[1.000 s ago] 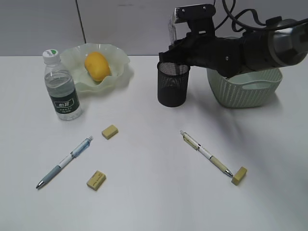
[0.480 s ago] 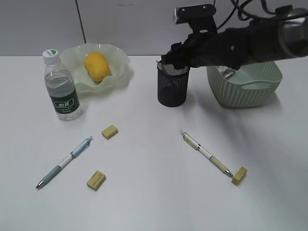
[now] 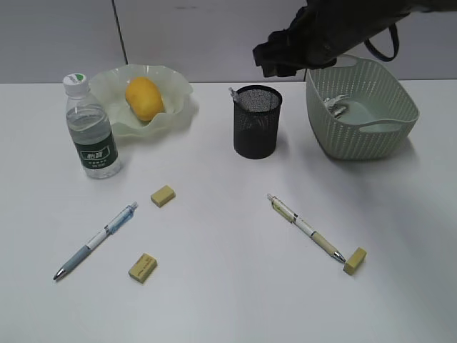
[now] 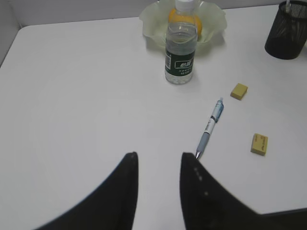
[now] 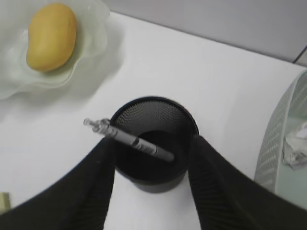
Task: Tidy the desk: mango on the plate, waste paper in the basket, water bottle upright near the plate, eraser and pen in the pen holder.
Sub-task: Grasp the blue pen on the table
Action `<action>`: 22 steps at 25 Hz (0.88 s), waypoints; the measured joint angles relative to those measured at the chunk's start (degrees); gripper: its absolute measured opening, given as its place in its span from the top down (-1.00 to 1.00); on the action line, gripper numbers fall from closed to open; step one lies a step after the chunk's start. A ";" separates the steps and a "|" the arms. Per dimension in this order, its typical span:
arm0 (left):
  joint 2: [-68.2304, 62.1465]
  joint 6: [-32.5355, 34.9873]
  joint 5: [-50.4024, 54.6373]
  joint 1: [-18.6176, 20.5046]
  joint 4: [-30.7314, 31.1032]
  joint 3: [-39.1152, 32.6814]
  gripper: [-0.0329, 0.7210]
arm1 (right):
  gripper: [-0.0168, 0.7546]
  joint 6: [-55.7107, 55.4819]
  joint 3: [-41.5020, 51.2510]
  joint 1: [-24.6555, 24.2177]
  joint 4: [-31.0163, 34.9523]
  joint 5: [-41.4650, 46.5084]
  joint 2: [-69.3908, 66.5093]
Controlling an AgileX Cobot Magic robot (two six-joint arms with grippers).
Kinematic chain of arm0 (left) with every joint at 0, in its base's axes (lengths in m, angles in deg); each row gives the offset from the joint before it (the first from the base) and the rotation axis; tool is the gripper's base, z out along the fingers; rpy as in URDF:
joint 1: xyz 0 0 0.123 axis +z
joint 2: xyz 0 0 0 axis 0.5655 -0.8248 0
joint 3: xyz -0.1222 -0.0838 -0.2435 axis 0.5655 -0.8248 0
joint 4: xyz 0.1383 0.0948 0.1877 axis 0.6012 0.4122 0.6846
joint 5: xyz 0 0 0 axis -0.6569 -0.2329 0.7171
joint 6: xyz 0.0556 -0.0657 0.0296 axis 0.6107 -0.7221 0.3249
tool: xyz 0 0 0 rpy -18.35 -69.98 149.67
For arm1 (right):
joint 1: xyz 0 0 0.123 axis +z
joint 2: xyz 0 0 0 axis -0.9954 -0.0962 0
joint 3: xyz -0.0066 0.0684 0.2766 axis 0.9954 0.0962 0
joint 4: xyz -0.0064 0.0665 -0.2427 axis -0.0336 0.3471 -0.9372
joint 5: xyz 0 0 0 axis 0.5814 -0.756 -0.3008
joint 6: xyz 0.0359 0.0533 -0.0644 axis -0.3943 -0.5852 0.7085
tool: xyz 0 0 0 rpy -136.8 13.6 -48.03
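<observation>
The mango (image 3: 144, 98) lies on the ruffled plate (image 3: 180, 91). The water bottle (image 3: 91, 132) stands upright beside the plate. One pen (image 5: 129, 139) leans inside the black pen holder (image 3: 257, 125). My right gripper (image 5: 152, 143) is open and empty just above the holder; in the exterior view it (image 3: 282, 57) hangs above and behind it. The waste paper (image 3: 335, 106) lies in the basket (image 3: 360, 136). Two pens (image 3: 96, 241) (image 3: 305, 227) and three erasers (image 3: 163, 195) (image 3: 143, 266) (image 3: 355, 260) lie on the desk. My left gripper (image 4: 158, 155) is open and empty over bare desk.
In the left wrist view the bottle (image 4: 181, 48) stands in front of the plate (image 4: 153, 19), with a pen (image 4: 210, 127) and two erasers (image 4: 239, 91) (image 4: 259, 143) to the right. The basket (image 5: 278, 143) stands close to the right of the holder.
My right gripper has lifted up and back from the pen holder's rim. A pen now stands in the holder with its end poking over the left rim.
</observation>
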 joint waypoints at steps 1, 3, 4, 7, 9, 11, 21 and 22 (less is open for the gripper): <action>0.00 0.00 0.00 0.00 0.00 0.00 0.29 | -0.09 0.00 -1.03 0.00 0.00 4.24 0.52; 0.00 0.00 0.00 0.00 0.00 0.00 0.29 | -0.09 0.00 -4.00 0.00 0.00 12.68 1.16; 0.00 0.00 0.00 0.00 0.00 0.00 0.29 | -0.09 -0.07 -5.54 0.00 0.06 17.41 1.29; 0.00 0.00 0.00 0.00 0.00 0.00 0.29 | -0.09 -2.29 -11.25 0.00 0.06 29.36 1.31; 0.00 0.00 0.00 0.00 0.00 0.00 0.29 | -0.09 -4.84 -14.39 -0.35 -0.11 35.11 1.35; 0.00 0.00 0.00 0.00 0.00 0.00 0.29 | -0.09 -6.94 -16.77 -1.30 -0.49 39.61 1.48; 0.00 0.00 0.00 0.00 0.00 0.00 0.29 | -0.09 -7.49 -18.88 -17.79 -2.32 53.50 1.79; 0.00 0.00 0.00 0.00 0.00 0.00 0.29 | -0.09 -6.89 -18.88 -19.02 -2.55 53.61 1.79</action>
